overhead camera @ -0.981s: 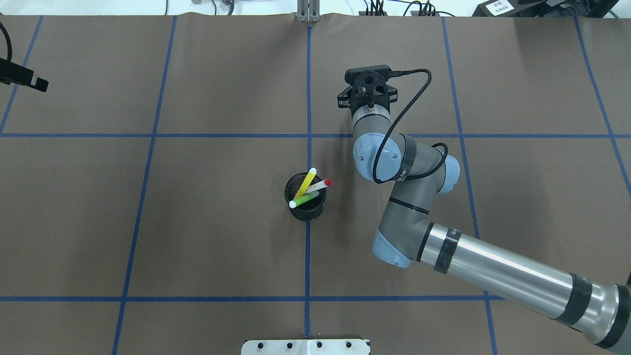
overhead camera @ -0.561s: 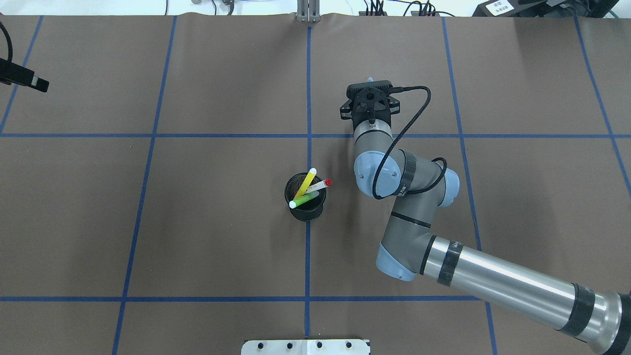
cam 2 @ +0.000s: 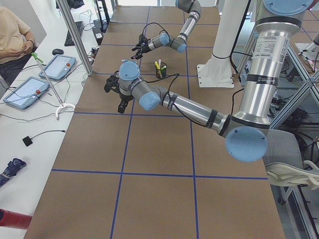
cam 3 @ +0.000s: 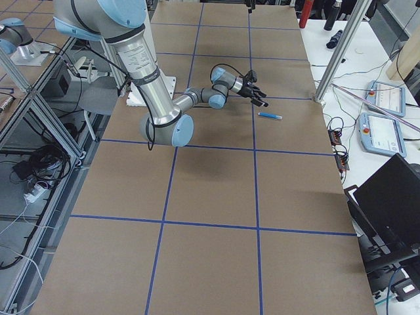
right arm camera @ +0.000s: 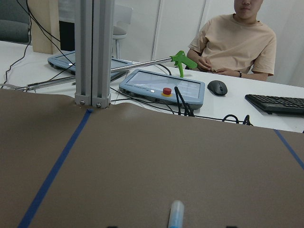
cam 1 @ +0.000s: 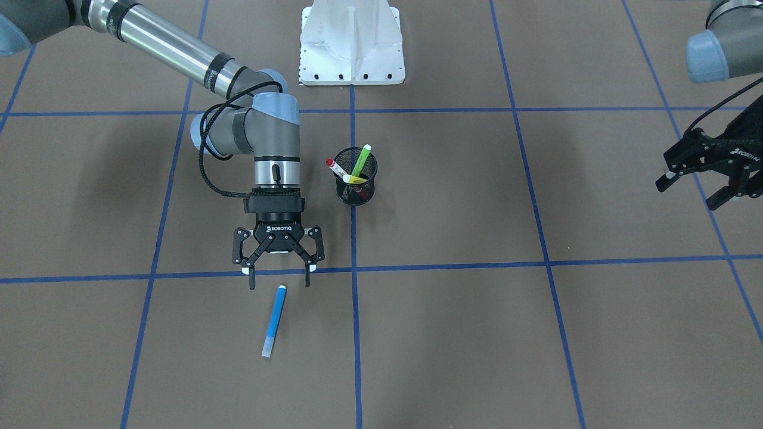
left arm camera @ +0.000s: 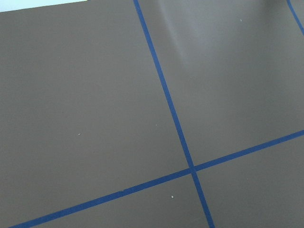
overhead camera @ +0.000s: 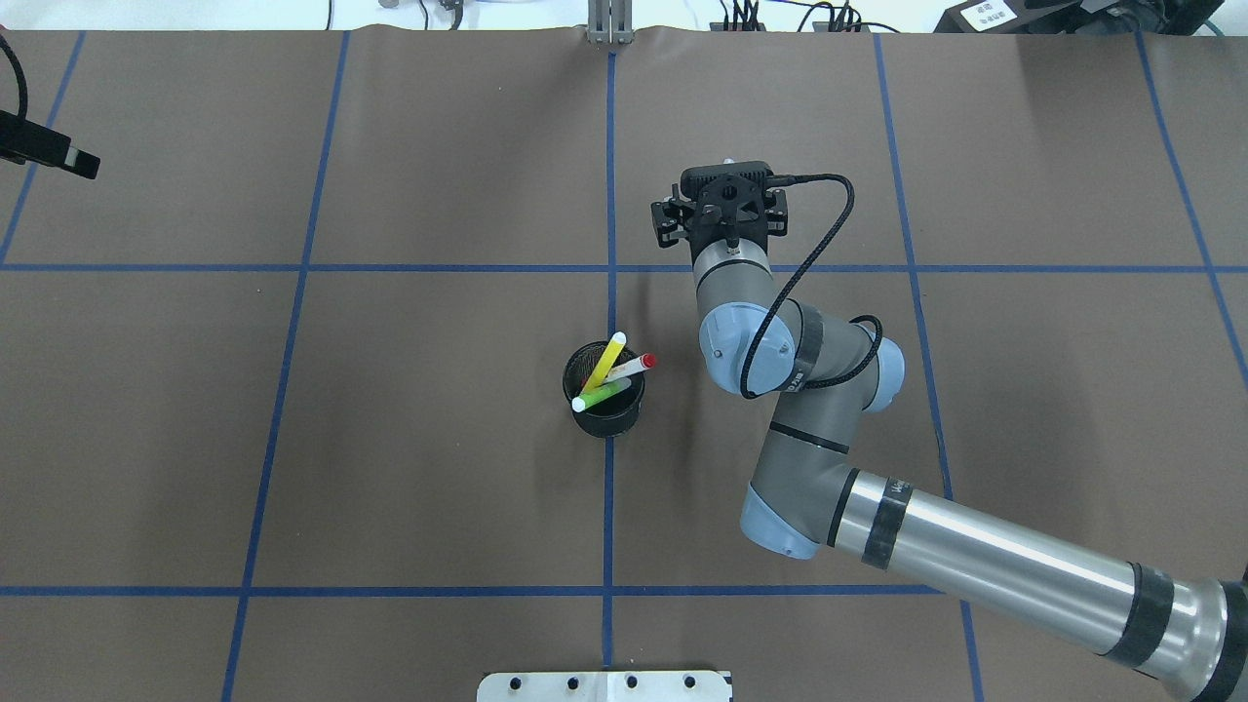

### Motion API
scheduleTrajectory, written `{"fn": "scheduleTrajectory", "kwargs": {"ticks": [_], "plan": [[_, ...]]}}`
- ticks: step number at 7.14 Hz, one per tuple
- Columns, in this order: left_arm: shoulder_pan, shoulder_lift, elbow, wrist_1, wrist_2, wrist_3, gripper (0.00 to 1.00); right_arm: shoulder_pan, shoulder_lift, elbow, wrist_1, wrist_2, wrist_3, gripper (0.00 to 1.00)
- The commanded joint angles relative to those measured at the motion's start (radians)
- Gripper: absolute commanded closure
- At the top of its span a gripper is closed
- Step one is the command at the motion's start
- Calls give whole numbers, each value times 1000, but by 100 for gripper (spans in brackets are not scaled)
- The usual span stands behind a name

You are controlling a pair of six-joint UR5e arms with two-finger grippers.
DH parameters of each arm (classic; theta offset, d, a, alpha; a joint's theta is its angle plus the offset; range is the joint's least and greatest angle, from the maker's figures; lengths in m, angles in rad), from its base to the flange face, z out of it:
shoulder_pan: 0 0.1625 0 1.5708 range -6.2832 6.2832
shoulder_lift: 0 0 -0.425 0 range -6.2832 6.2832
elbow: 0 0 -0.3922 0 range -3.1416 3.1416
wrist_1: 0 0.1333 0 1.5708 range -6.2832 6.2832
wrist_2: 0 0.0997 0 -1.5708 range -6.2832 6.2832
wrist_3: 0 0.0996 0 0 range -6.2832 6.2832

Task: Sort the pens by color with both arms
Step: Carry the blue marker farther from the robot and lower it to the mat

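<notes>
- Front-facing view: the right gripper [cam 1: 279, 282] hangs with its fingers spread wide and nothing in them, the tips straddling the robot-side end of the blue pen [cam 1: 274, 322].
- That pen lies flat on the table [cam 1: 536, 357]. Its long axis runs from near the robot out to the far operators' side, slightly slanted, with one pale end aimed back at the gripper.
- The green pen [cam 1: 361, 158], yellow pen [cam 1: 356, 179] and red-ended white pen [cam 1: 335, 168] lean crossed in the black mesh cup [cam 1: 344, 192] mid-table.
- The left gripper [cam 1: 688, 192] is splayed and empty too, well apart on the right of the front view.
- Overhead: the wrist hides the blue pen. The cup pens fan out, with yellow pointing far, the red tip pointing right, and green's pale end pointing near-left.
- Left side view: the cup sits between the two arms, nothing more to add.
- Right side view: the blue pen lies just past the right fingertips, and looks apart from them.
- Left wrist view: only brown table and blue tape lines [left arm camera: 166, 109].
- Right wrist view: a pale pen end sits bottom centre. A person [right arm camera: 232, 42] sits beyond the far edge.
- Risk, my guess: a low swing back could clip that round pen and roll it away. Pulling one crossed pen might drag its neighbours or tip the light cup.
</notes>
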Motion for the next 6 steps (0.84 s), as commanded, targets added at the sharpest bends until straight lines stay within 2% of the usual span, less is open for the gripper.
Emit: {"fn": "scheduleTrajectory", "kwargs": {"ticks": [1,2,3,4,5,6], "plan": [[0,-52,-9,9,5,-88,0,52,14,26,10,152,1,1],[14,-75,-10,12,6,-130,0,101,14,33,0,272,1,1],[24,-82,-12,16,6,-139,0,155,15,42,-67,388,1,1],[43,-106,-12,19,8,-197,0,196,14,89,-179,487,-2,1],[78,-147,-15,77,8,-232,0,244,14,150,-309,630,-17,1],[113,-228,-33,231,33,-234,0,296,12,207,-395,779,-45,1]]}}
